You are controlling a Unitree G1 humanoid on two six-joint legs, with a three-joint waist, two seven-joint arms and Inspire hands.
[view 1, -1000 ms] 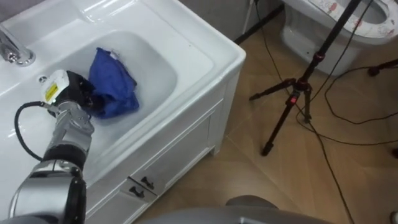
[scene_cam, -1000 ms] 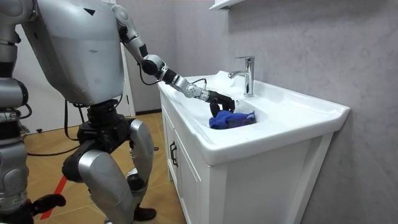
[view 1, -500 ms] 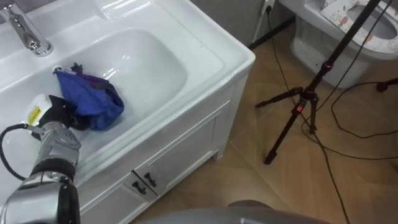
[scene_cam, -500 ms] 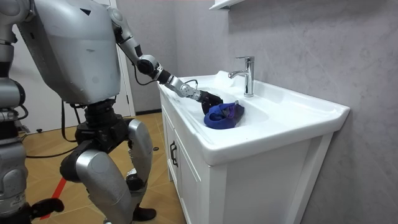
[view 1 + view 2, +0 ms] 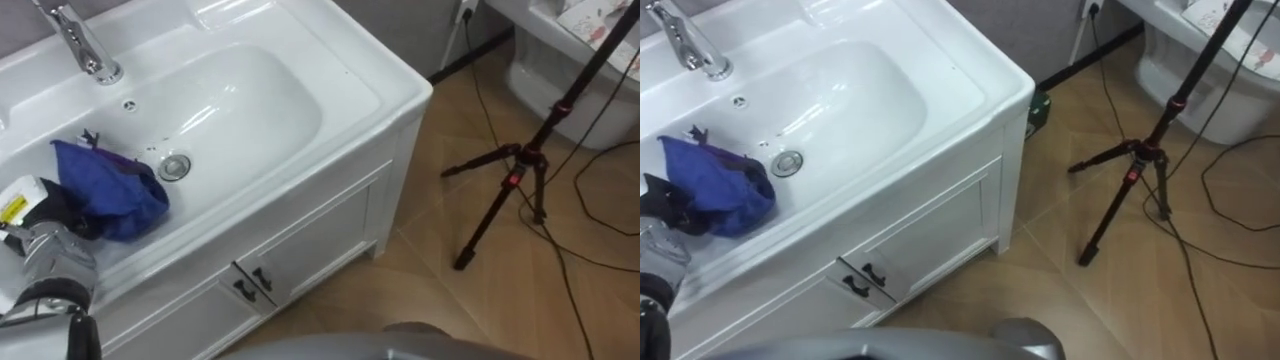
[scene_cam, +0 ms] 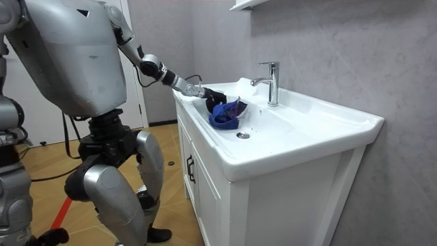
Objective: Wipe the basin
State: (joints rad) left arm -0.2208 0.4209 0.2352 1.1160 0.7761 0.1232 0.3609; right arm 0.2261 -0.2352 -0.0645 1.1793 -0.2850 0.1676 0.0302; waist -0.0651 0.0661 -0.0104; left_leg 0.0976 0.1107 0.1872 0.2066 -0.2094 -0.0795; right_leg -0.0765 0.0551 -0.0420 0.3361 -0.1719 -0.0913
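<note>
Wiping under way, cloth at the bowl's side

The robot stands at the white washbasin point(image 5: 385, 95), its left hand point(image 5: 52, 212) bunched tight round a blue cloth point(image 5: 108, 188). The cloth lies against the bowl's wall, about nine o'clock from the drain point(image 5: 174, 166); the tap point(image 5: 88, 48) is at eleven. Next, I'd guess, comes a pressed sweep further toward nine o'clock, away from the drain.
</note>
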